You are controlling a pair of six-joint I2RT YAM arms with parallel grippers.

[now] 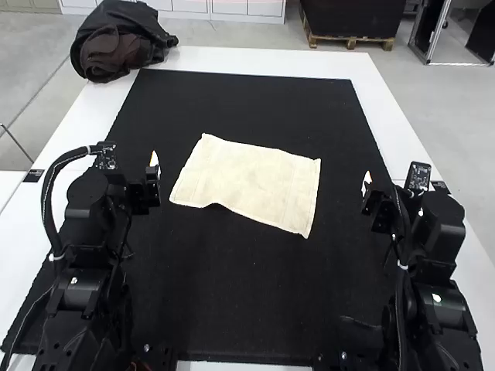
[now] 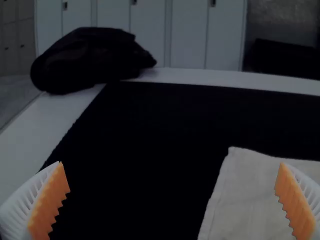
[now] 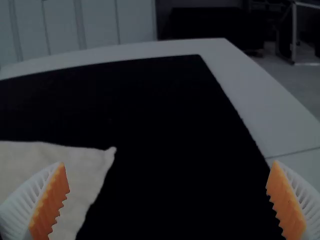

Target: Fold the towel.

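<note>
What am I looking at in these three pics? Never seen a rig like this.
It's a robot with two arms, a left arm and a right arm, standing at a table. The high view comes from a fixed camera above and behind them. The other two come from cameras on the wrists, each looking out past its own two fingers.

On the table is a black mat, and on that a cream towel, spread out unfolded, slightly askew, its near edge a little wavy. A dark bundle sits at the far left corner.

Nothing is held: the left hand and right hand are both open, either side of the towel.
</note>
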